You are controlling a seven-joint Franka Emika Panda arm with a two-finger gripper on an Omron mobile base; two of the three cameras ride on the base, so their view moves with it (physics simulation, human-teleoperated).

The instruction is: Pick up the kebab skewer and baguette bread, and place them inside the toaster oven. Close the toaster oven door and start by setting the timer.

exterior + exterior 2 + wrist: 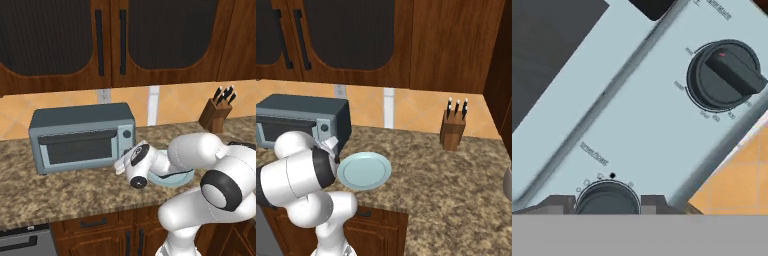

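The blue-grey toaster oven (80, 117) stands on the counter with its door (75, 149) closed. My gripper (124, 161) is pressed up against the oven's right panel. In the hand view the gripper (607, 204) is shut on the lower round dark knob (607, 196), with a dark fingertip (558, 203) on either side of it. The upper knob (724, 75) sits free, up and to the right. From the right base view the oven (301, 112) shows behind my arm. The kebab skewer and baguette bread are out of view.
A pale blue plate (364, 170) lies on the granite counter right of the oven, partly under my arm (175, 177). A wooden knife block (216, 112) stands at the back right. Dark wood cabinets hang above, and the counter's front edge is close below the oven.
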